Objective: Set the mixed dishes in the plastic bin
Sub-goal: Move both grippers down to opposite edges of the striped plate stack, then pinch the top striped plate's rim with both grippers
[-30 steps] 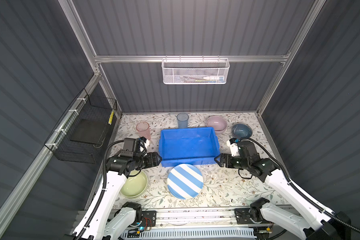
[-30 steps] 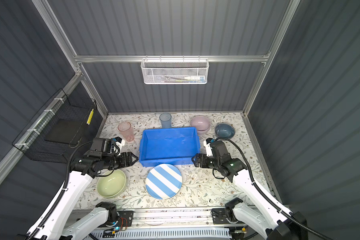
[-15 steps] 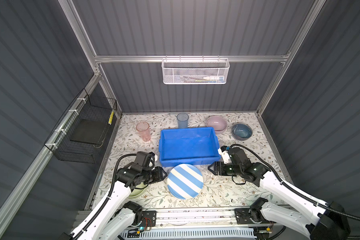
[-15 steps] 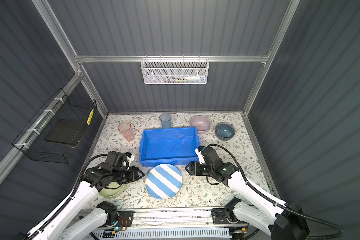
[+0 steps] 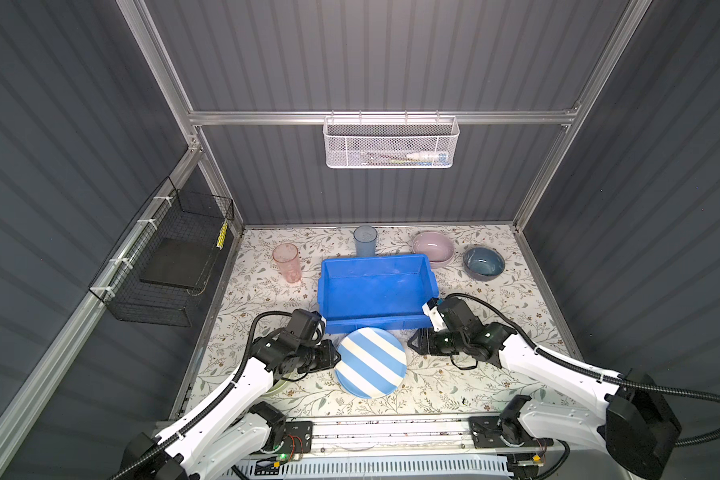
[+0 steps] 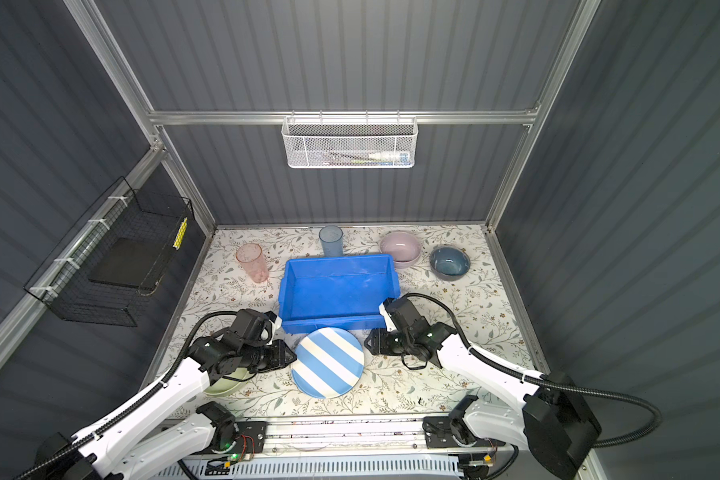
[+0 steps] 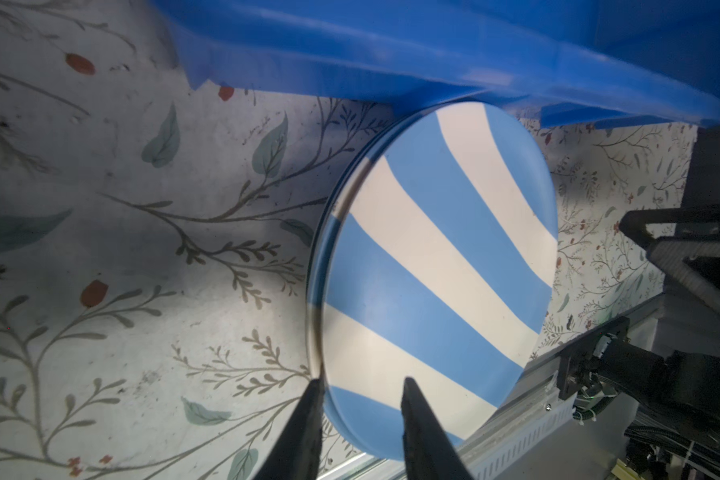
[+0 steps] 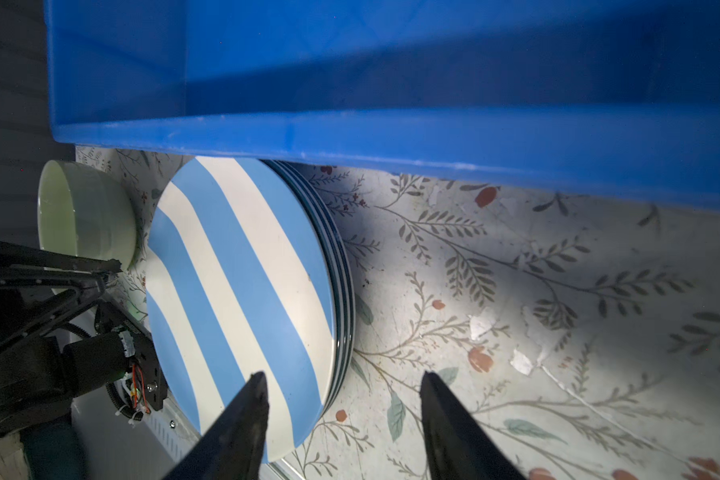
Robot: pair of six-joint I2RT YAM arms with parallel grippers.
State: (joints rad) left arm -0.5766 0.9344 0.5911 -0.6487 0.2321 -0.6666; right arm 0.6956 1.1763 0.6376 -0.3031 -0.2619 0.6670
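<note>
Blue-white striped plate (image 5: pixel 371 361) atop stack (image 8: pixel 344 291), lower centre, just beside blue plastic bin (image 5: pixel 375 291) on table (image 5: pixel 474 374). Left end effector (image 7: pixel 360 380) astride plate rim, gap narrow, grip unclear. Right end effector (image 8: pixel 344 376) open, just short of opposite rim.

Dark ribbed walls (image 5: pixel 350 62) stand around me, framed in aluminium (image 5: pixel 391 117). Mesh basket (image 5: pixel 391 143) on the back wall, wire basket (image 5: pixel 163 266) on the left. Floral tablecloth (image 5: pixel 495 299), unevenly lit.
</note>
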